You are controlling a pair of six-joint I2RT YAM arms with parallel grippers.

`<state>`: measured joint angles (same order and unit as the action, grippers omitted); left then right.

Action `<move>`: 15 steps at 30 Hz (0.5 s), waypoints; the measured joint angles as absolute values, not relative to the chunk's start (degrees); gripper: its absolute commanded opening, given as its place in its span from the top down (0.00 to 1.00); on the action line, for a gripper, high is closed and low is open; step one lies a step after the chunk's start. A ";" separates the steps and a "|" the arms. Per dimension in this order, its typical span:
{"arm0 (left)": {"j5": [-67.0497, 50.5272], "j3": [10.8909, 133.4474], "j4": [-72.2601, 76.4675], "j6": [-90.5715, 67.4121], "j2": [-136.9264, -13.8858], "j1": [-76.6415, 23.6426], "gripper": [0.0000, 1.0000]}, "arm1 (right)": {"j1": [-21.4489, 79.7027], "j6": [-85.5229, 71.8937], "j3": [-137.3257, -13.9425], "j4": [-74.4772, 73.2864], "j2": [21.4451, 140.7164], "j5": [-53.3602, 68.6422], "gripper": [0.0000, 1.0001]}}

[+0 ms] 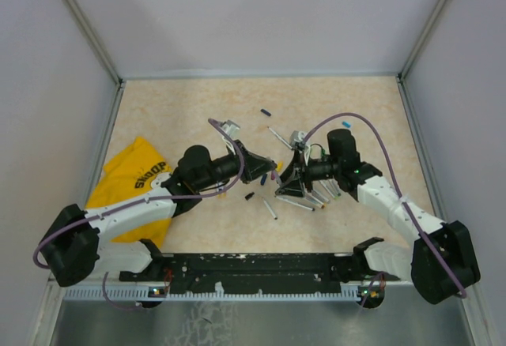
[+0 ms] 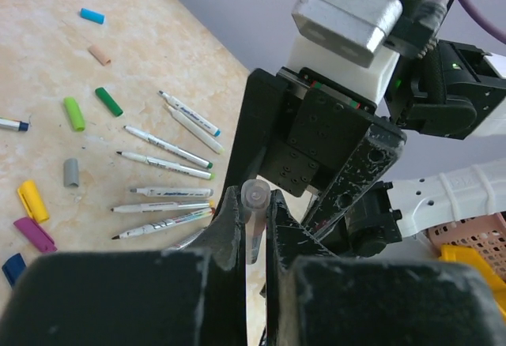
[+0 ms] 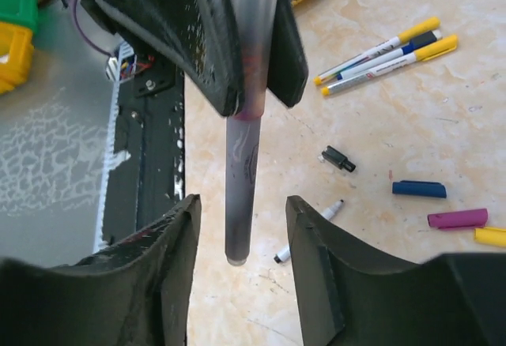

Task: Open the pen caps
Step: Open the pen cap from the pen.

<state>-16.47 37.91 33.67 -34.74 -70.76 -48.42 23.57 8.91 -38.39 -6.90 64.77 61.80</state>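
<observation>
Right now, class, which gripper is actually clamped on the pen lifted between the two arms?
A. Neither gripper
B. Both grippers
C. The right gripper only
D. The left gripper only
D: the left gripper pinches the pen between its closed fingers, while the right gripper stands open, with a gap on either side of the barrel.

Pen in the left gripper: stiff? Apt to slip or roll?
The pen looks straight and rigid, probably stiff and light. Smooth round plastic, so it may slide in the left gripper under a pull, and would likely roll on the table.
</observation>
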 measured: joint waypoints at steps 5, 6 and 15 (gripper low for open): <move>-17.87 36.75 38.28 -36.49 -72.64 -48.38 1.00 | 23.57 3.97 -38.24 -0.56 64.77 62.13 0.57; -18.06 36.53 38.98 -36.73 -73.19 -48.38 1.00 | 23.57 3.31 -38.22 0.32 64.77 62.15 0.63; -18.22 35.59 42.11 -37.54 -74.74 -47.81 1.00 | 23.38 -0.69 -37.58 3.84 65.36 61.95 1.00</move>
<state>-18.22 35.59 42.11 -37.54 -74.74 -47.81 23.38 -0.69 -37.58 3.84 65.36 61.95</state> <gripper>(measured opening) 0.059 0.076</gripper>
